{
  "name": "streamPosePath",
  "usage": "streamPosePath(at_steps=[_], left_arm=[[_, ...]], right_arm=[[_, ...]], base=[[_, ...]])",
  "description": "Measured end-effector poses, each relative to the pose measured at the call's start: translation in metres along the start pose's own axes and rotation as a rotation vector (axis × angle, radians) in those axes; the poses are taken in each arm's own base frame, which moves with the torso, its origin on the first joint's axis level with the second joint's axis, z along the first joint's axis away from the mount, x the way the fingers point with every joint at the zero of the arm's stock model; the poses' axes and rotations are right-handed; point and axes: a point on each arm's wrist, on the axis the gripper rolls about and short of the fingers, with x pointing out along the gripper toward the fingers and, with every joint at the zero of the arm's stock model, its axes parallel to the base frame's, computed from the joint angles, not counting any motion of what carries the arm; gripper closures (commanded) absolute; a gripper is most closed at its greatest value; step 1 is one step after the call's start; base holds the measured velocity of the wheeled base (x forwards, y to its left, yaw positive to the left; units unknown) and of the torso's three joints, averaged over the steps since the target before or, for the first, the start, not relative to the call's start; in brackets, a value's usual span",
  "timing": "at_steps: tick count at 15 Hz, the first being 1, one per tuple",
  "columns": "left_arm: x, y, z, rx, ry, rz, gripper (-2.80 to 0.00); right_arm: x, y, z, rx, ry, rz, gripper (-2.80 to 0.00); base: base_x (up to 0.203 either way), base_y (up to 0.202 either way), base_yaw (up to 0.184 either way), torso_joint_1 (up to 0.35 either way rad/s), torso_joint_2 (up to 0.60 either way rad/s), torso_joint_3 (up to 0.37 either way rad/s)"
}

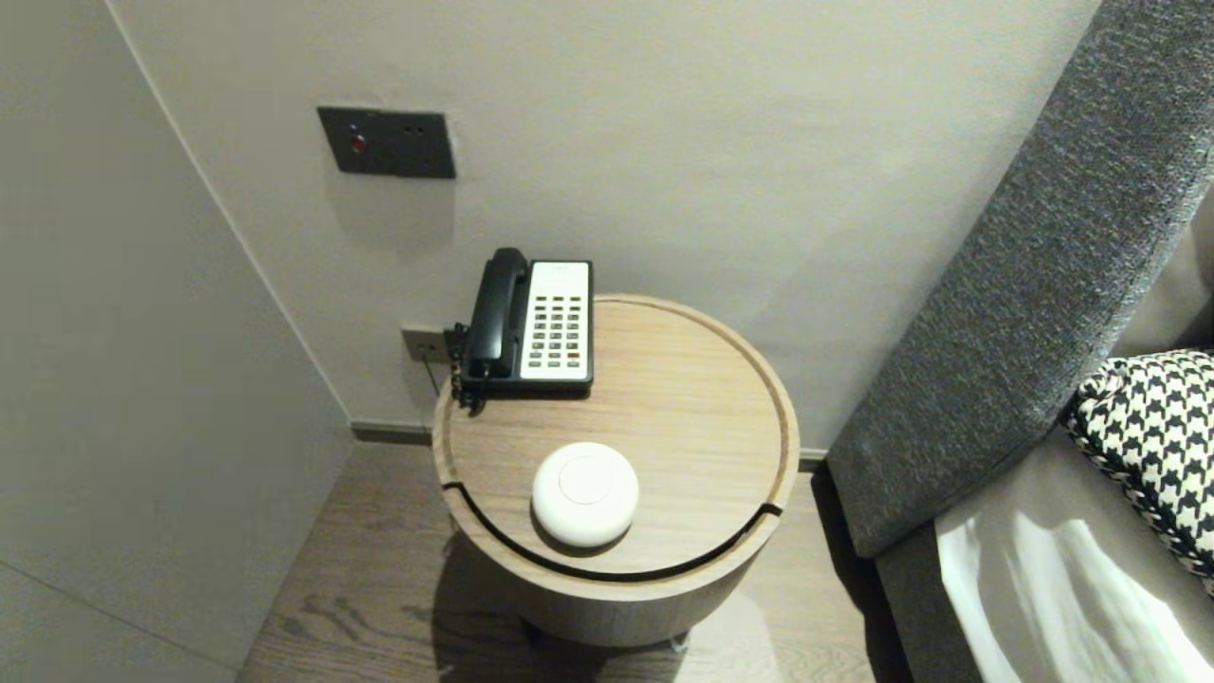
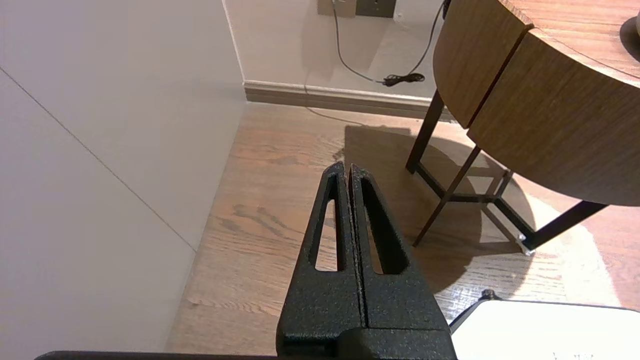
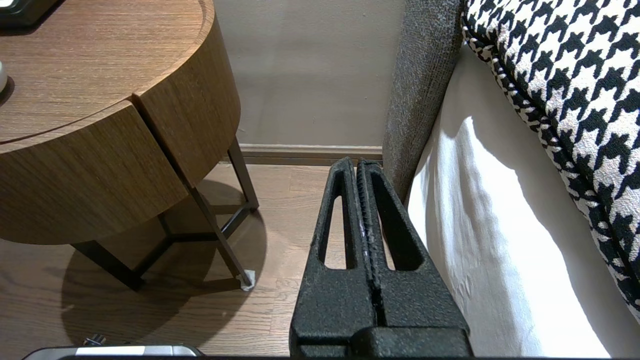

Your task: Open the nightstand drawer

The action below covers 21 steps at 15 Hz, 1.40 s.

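A round wooden side table stands against the wall. On it sit a black-and-white desk phone at the back left and a white round puck-shaped device near the front. Neither arm shows in the head view. My left gripper hangs shut and empty over the wood floor, left of the table's side. My right gripper is shut and empty too, low between the table's side and the bed.
A grey upholstered headboard and a bed with a houndstooth pillow fill the right. A wall panel and a socket are on the back wall; a cable runs down to the floor. A side wall closes the left.
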Motion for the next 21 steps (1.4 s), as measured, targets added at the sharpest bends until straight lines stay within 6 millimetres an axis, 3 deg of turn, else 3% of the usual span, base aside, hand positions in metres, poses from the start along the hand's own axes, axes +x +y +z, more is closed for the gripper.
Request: streamPosePath(at_steps=[6,10,12,15,21], left_arm=[[-0.003,0.0,0.007,0.129,-0.007,-0.016,0.0],[-0.008,0.0,0.041,0.126,-0.041,-0.013,0.0],[-0.007,0.0,0.064,0.124,-0.03,-0.003,0.0],[0.0,0.001,0.117,0.116,0.0,0.013,0.0],[0.044,-0.003,0.218,-0.042,0.223,-0.075,0.0]], right_arm=[[0.0,0.0,0.0,0.0,0.0,0.0,0.0],[0.0,0.0,0.0,0.0,0.0,0.0,0.0],[0.0,0.0,0.0,0.0,0.0,0.0,0.0],[0.0,0.0,0.0,0.0,0.0,0.0,0.0],[0.0,0.0,0.0,0.0,0.0,0.0,0.0]], base=[[0.0,0.0,0.0,0.0,0.0,0.0],[0.0,0.0,0.0,0.0,0.0,0.0],[0.0,0.0,0.0,0.0,0.0,0.0],[0.0,0.0,0.0,0.0,0.0,0.0],[0.0,0.0,0.0,0.0,0.0,0.0]])
